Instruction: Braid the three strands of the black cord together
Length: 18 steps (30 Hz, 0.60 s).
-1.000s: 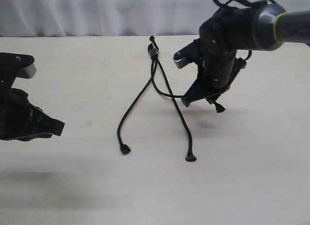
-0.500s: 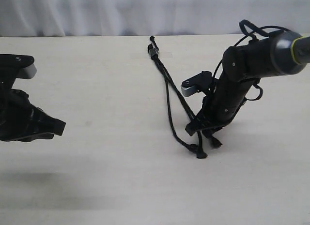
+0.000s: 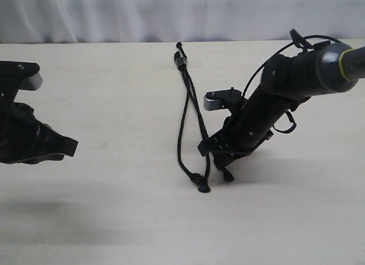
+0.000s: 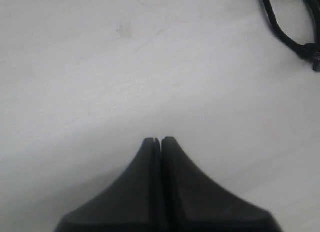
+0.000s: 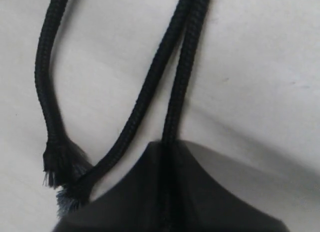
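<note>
The black cord [image 3: 182, 61] has its bound end at the far middle of the table, and its three strands [image 3: 194, 105] run toward me, close together. My right gripper [image 3: 219, 154] is shut on one strand [image 5: 176, 100], low over the table. The other two strands end in frayed knobs [image 3: 199, 182] just left of it; those tips [image 5: 62, 164] show beside the jaws in the right wrist view. My left gripper [image 3: 68, 146] hangs shut and empty at the far left, well away from the cord [image 4: 287, 30].
The pale wooden table [image 3: 114, 208] spreads all around. A white curtain [image 3: 114, 14] hangs behind its far edge. The right arm's glossy cables [image 3: 296, 43] loop above its wrist.
My right gripper has pulled its strand toward me and then leftward, sweeping the other two strands together from a wide spread. The left arm has stayed put.
</note>
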Tool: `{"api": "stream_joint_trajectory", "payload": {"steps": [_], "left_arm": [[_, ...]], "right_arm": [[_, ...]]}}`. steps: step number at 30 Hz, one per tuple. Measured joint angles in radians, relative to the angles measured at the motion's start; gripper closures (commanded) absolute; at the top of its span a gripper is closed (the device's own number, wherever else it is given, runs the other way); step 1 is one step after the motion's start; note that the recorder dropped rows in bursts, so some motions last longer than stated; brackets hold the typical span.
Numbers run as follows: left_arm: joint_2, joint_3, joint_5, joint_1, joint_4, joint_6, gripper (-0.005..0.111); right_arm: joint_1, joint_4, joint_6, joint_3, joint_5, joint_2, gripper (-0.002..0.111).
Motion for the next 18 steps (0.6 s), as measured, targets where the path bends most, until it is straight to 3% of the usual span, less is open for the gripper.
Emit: {"api": "stream_joint_trajectory", "payload": {"steps": [5,8,12,18], "left_arm": [[0.000,-0.044,0.070,0.000,0.006,-0.005,0.107],[0.000,-0.108,0.140,-0.006,0.040,-0.042,0.107],[0.000,-0.196,0.164,-0.057,0.125,-0.124,0.107],[0.074,-0.274,0.167,-0.259,0.301,-0.347,0.107]], "right_arm": [[-0.009,0.002,0.023,0.002,0.015,-0.023,0.070],[-0.044,0.000,0.035,0.000,0.031,-0.057,0.059],[-0.125,-0.001,0.047,-0.010,0.096,-0.117,0.057],[-0.280,-0.007,0.105,-0.012,0.156,-0.200,0.057]]}}
